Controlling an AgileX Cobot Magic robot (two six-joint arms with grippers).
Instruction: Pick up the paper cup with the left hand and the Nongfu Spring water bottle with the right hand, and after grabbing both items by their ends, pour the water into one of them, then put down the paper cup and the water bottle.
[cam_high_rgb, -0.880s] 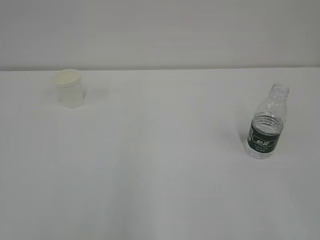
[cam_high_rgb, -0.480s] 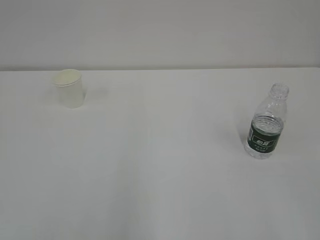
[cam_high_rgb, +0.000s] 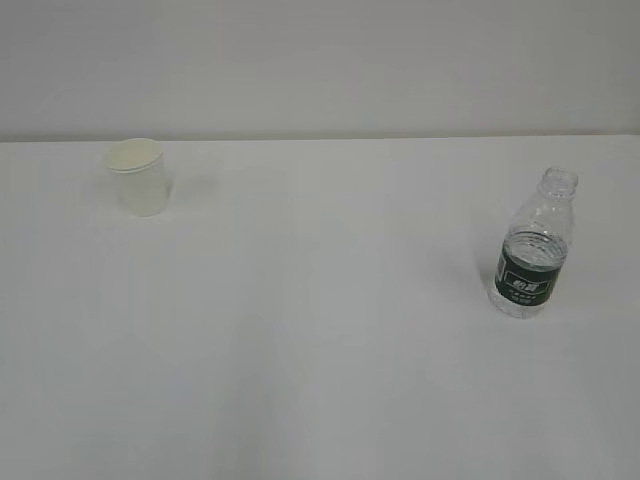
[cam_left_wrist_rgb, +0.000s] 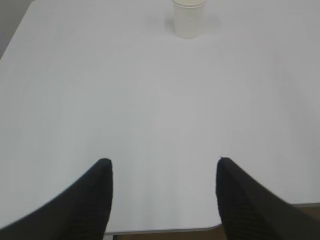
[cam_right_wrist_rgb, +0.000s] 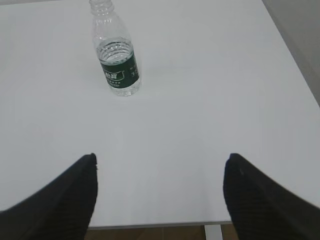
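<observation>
1. I'm seeing the left end effector (cam_left_wrist_rgb: 162, 187) gaping wide, empty; the thin, crushable paper cup (cam_left_wrist_rgb: 189, 18) is standing well ahead on the bench (cam_left_wrist_rgb: 150, 110).
2. The right end effector (cam_right_wrist_rgb: 160, 185) is gaping empty too; I'm judging the uncapped Nongfu Spring water bottle (cam_right_wrist_rgb: 117, 55) slippery, spillable, best gripped low.

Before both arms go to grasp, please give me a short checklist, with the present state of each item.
1. Small white paper cup stands upright on the white table: ok.
2. Small clear ribbed plastic bottle with dark green label stands upright, cap off: ok.
3. Left gripper open, nothing between its fingers: ok.
4. Right gripper open, nothing between its fingers: ok.
5. Cup ahead of the left gripper, slightly to its right; nothing lies between: ok.
6. Bottle straight ahead of the right gripper: not ok, it stands off to the left.
</observation>
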